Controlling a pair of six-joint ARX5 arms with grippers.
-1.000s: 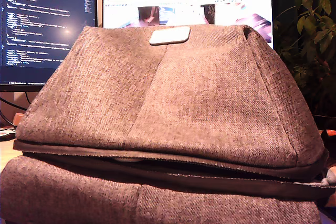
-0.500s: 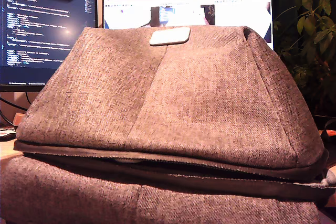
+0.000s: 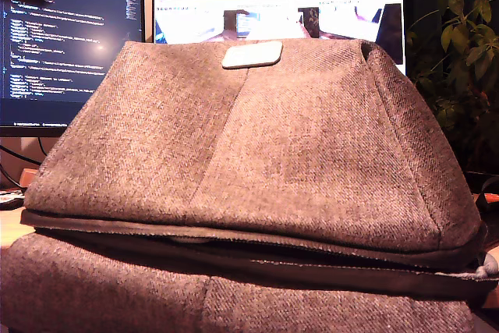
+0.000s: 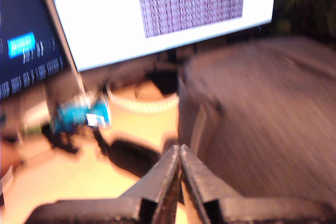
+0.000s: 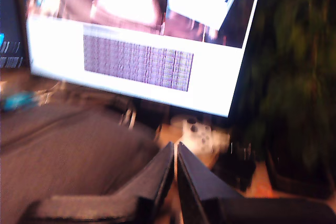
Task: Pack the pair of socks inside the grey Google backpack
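Backpack [image 3: 257, 146] hides end effectors (exterior).

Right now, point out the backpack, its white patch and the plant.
backpack [image 3: 257, 154]: exterior view, front fabric panel.
white patch [image 3: 252, 54]: exterior view, patch centre.
plant [image 3: 460, 13]: exterior view, upper leaves.

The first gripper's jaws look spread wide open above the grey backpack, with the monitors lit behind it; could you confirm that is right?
Not quite. In the first wrist view, my first gripper has its jaws closed together with nothing between them, not spread open. The rest holds: it hangs above the grey backpack, and the white monitor behind is lit.
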